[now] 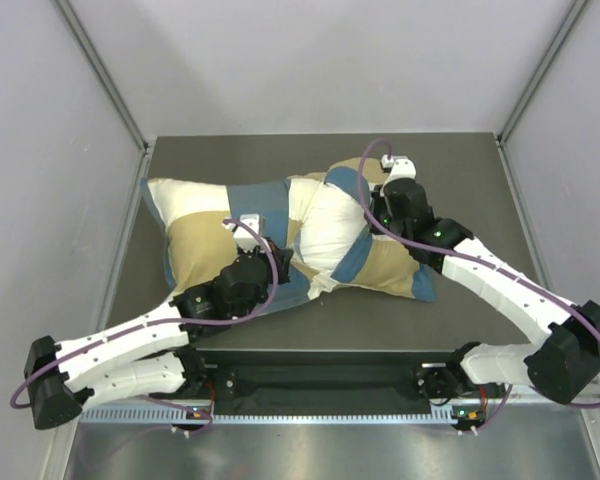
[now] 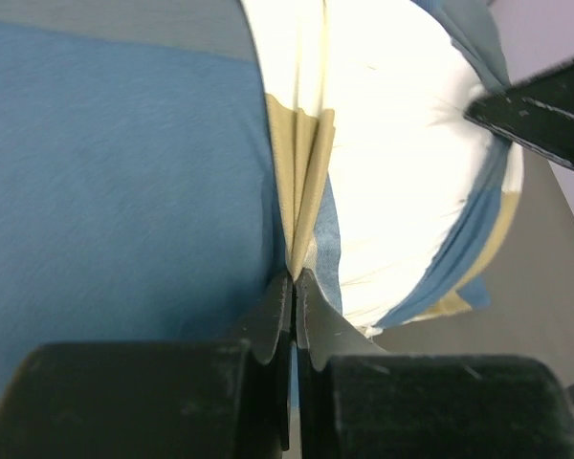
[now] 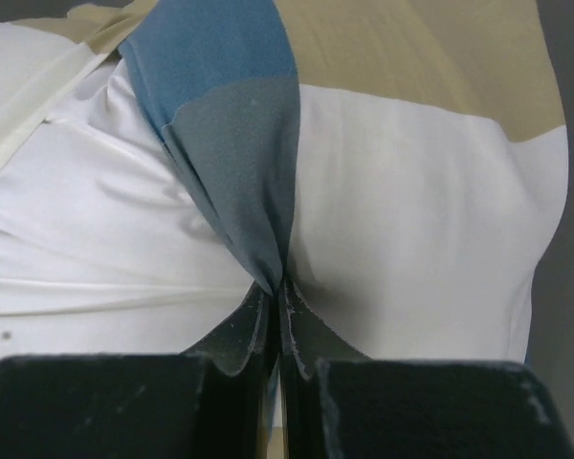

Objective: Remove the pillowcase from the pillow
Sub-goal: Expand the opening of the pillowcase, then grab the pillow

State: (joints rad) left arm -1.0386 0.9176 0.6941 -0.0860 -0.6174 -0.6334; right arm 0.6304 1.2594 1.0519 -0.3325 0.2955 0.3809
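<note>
The checked pillowcase (image 1: 195, 235) in blue, tan and cream lies across the middle of the table, still around most of the white pillow (image 1: 330, 225), which bulges bare between the two arms. My left gripper (image 1: 280, 262) is shut on a tan and blue fold of the pillowcase (image 2: 301, 191) at the left side of the bare patch; the pillow (image 2: 402, 163) shows to its right. My right gripper (image 1: 373, 215) is shut on a blue strip of the pillowcase (image 3: 239, 143) lying over the white pillow (image 3: 411, 210).
The dark table (image 1: 480, 300) is walled by grey panels (image 1: 40, 200) at left, back and right. The right arm's black finger (image 2: 540, 120) shows at the upper right of the left wrist view. Purple cables loop over both arms.
</note>
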